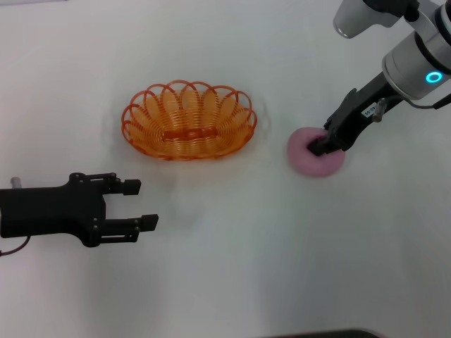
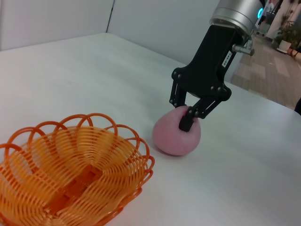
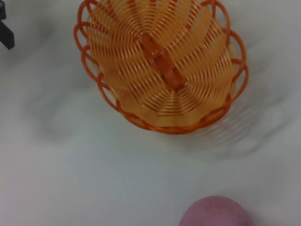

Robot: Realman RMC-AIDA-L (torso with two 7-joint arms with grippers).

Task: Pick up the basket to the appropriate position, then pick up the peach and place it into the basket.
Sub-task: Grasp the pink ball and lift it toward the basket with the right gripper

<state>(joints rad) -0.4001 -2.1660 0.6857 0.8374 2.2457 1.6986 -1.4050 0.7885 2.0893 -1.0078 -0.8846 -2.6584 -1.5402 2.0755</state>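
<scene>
Working the second step: reaching down with the right end effector [image 2: 188, 117], fingers closing on the top of the peach [image 1: 315, 152] sitting on the white bench [image 1: 282, 267], just beside the orange basket [image 1: 189, 120]. Resting the left end effector [image 1: 137, 204] apart and idle, nearer the robot. Next, probably: clamping, lifting, carrying over the scalloped rim.
</scene>
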